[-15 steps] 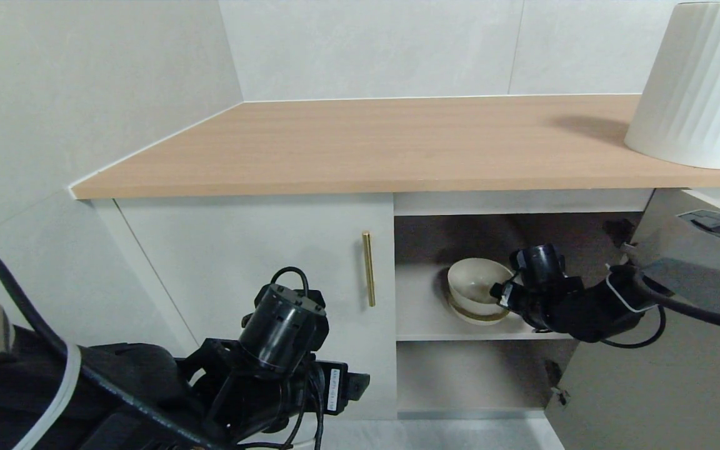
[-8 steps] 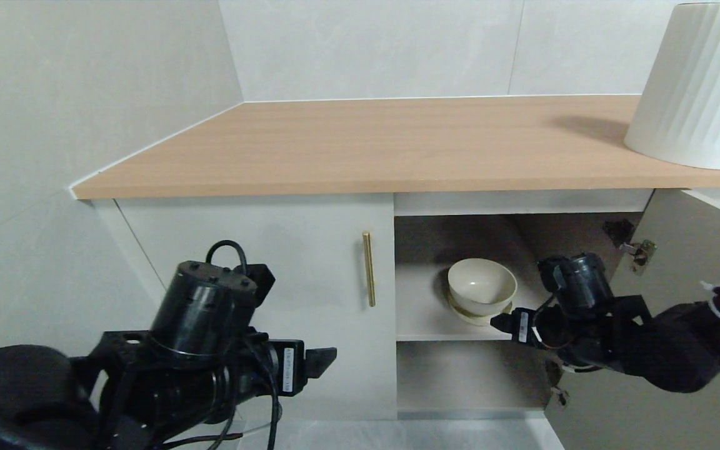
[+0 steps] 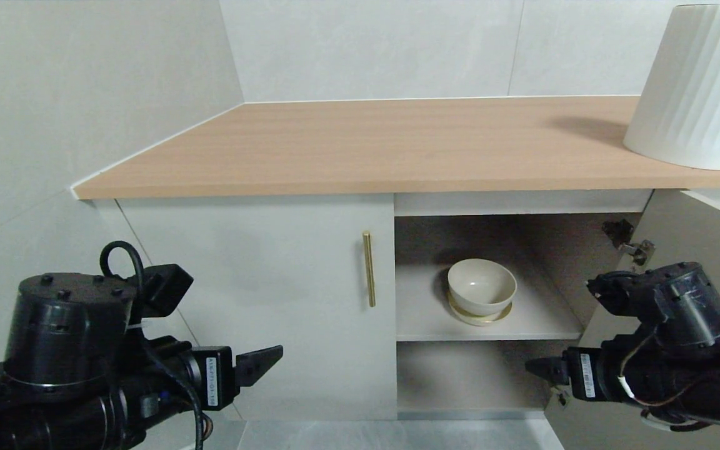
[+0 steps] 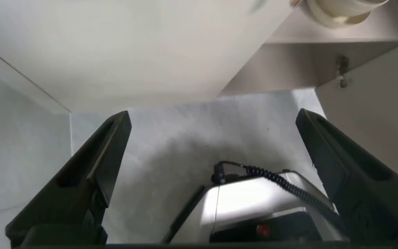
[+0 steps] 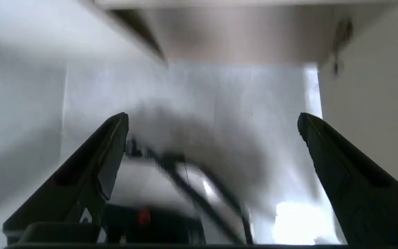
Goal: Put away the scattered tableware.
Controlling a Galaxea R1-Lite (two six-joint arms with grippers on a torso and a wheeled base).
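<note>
cabinet (image 3: 522, 202): right door (image 3: 685, 231) is seen open | left gripper (image 4: 213, 117): held low before left door (image 3: 254, 281), fingers apart | right gripper (image 5: 213, 119): held low by right door, fingers apart | bowl (image 3: 482, 285): seated on plate (image 3: 480, 317), upper shelf (image 3: 422, 312)

Head faces cabinet (image 3: 254, 269); wrists face floor (image 4: 185, 131); left shares bowl (image 3: 482, 286).

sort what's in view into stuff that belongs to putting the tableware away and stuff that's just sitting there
Part of the job: bowl, sitting on a plate on the cabinet's upper shelf; open cabinet door.

Just sitting there: white ribbed container on the countertop; closed door with its brass handle.
</note>
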